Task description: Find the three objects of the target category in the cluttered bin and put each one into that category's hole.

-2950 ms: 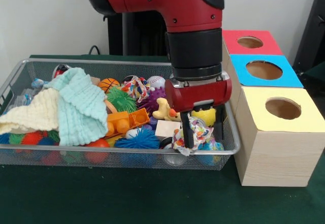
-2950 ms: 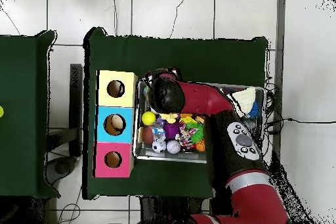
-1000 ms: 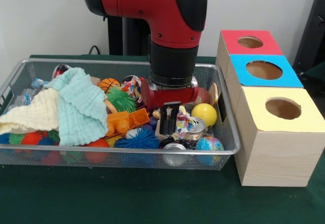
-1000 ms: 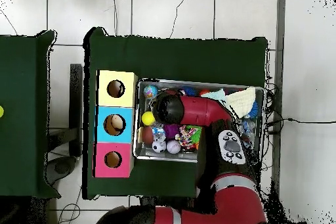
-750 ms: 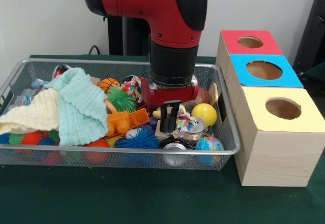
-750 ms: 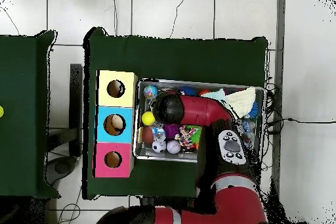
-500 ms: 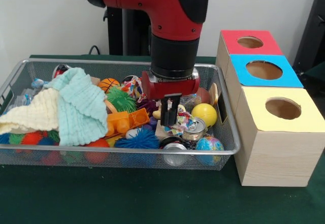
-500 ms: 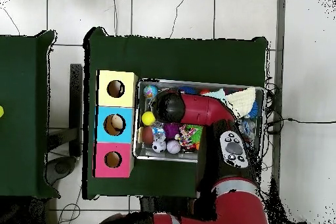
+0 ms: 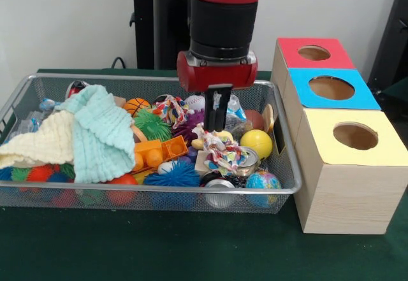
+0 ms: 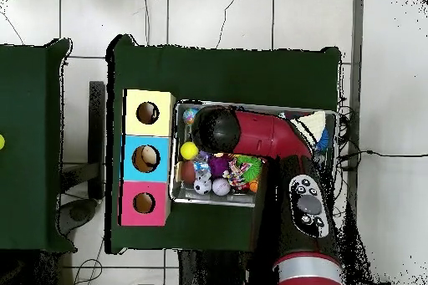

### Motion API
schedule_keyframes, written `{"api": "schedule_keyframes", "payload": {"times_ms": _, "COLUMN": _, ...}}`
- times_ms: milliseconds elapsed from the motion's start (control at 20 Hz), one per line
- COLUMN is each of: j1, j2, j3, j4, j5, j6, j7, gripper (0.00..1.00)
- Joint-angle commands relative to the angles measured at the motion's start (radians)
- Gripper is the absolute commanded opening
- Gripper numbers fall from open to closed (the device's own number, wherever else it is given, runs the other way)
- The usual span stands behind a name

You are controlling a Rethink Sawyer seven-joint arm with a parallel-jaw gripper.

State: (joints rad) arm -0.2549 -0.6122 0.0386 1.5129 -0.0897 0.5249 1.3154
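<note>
Although I had the gripper (image 9: pixel 217 125) down among the toys a second ago, it has now risen, its jaws shut and empty just above a spotted fabric piece (image 9: pixel 218 148) that lies in the clutter. From where I sit that reads as an empty gripper, still over the bin (image 9: pixel 191 192). Nearest me the globe ball (image 9: pixel 262 181) and blue spiky ball (image 9: pixel 172 176) lie against the front mesh. To the right on the bench, the yellow-faced box waits, its hole (image 9: pixel 355 136) open and well apart from the gripper. Farther back, a second spotted piece (image 9: pixel 171 110) lies by the orange ball (image 9: pixel 136 106); I cannot find a third.
</note>
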Motion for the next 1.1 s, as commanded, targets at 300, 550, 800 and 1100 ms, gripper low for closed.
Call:
{"api": "schedule_keyframes", "payload": {"times_ms": 300, "j1": -0.004, "j2": -0.011, "j3": 0.048, "j4": 0.066, "j5": 0.027, "j6": 0.069, "j7": 0.145, "gripper": 0.0}}
{"api": "schedule_keyframes", "payload": {"times_ms": 550, "j1": -0.008, "j2": 0.001, "j3": 0.056, "j4": 0.059, "j5": 0.026, "j6": 0.063, "j7": 0.139, "gripper": 1.0}}
{"api": "schedule_keyframes", "payload": {"times_ms": 800, "j1": -0.011, "j2": 0.046, "j3": 0.062, "j4": 0.059, "j5": -0.018, "j6": 0.006, "j7": 0.104, "gripper": 1.0}}
{"api": "schedule_keyframes", "payload": {"times_ms": 1100, "j1": -0.008, "j2": 0.101, "j3": 0.059, "j4": 0.049, "j5": -0.036, "j6": -0.037, "j7": 0.106, "gripper": 1.0}}
